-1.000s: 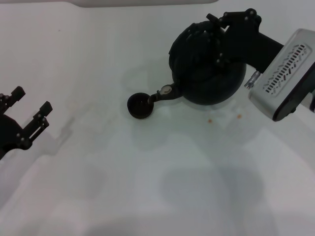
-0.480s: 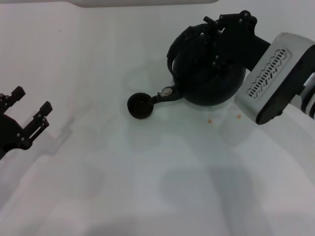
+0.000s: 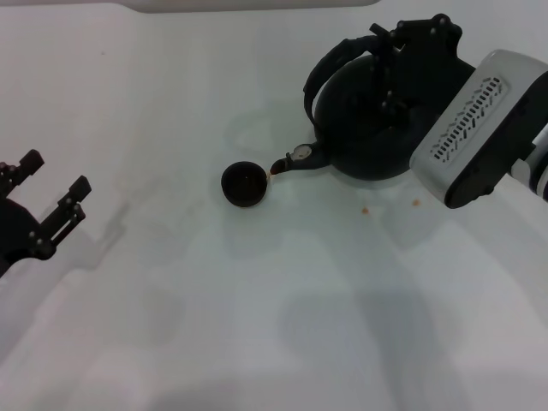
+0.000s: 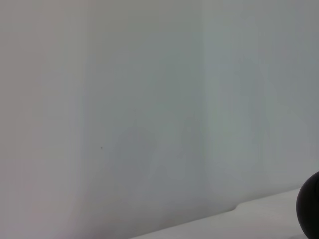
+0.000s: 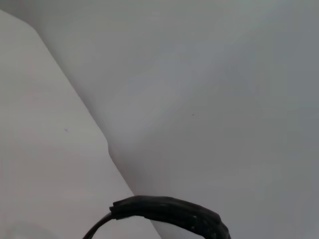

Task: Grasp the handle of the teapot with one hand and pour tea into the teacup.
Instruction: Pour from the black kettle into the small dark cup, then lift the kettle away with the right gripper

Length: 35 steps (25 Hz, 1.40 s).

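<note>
The black teapot (image 3: 364,128) hangs tilted at the back right, its spout (image 3: 291,158) with the silvery disc pointing down toward the teacup (image 3: 244,184). An amber bit of tea (image 3: 272,174) shows at the spout's tip, just over the cup's right rim. My right gripper (image 3: 409,41) is shut on the arched handle (image 3: 330,67) at the pot's top. The handle also shows in the right wrist view (image 5: 169,211). My left gripper (image 3: 51,193) is open and empty, parked at the far left.
Small orange tea stains (image 3: 366,209) lie on the white table (image 3: 257,300) in front of the teapot. The right arm's grey wrist housing (image 3: 475,128) hangs over the table's right side. A dark round edge (image 4: 311,204) shows in the left wrist view.
The right gripper has tipped the teapot further and shifted it slightly right. The spout now dips to the cup's rim with tea at its tip. The left arm has not moved.
</note>
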Available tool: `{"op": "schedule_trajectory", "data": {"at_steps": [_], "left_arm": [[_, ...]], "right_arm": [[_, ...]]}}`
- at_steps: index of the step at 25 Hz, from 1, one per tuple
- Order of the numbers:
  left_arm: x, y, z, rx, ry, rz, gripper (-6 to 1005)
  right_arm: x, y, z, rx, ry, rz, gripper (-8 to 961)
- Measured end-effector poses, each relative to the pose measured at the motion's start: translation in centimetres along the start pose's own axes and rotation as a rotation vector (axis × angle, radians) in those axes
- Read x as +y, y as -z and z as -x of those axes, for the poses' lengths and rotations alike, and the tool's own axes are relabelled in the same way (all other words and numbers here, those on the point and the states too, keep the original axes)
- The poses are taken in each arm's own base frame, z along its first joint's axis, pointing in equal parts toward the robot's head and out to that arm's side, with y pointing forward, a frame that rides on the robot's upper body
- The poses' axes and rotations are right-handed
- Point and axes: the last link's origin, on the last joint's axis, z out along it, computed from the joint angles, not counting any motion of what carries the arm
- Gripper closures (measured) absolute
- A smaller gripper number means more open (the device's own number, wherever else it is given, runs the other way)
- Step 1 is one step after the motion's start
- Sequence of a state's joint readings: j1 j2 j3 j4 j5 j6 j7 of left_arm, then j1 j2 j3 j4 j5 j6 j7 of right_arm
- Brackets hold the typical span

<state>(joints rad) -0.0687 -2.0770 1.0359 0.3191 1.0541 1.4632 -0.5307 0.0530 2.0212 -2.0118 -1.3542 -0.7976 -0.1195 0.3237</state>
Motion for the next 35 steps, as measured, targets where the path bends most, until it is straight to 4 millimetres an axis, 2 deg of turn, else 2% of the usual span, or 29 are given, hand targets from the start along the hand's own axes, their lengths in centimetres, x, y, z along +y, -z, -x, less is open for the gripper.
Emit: {"op": "schedule_trajectory", "data": {"at_steps": [15,35], "left_arm": [[-0.5,-0.3,-0.4,0.015,-0.017,-0.013,299],[-0.6,-0.3,-0.5,0.018,-0.023,-0.014,299]], "right_arm": [[1.1,-0.1,1.5,-0.029,0.009,0.026,841],[0.8,-0.3,1.2,0.074,0.063,-0.012,843]]}}
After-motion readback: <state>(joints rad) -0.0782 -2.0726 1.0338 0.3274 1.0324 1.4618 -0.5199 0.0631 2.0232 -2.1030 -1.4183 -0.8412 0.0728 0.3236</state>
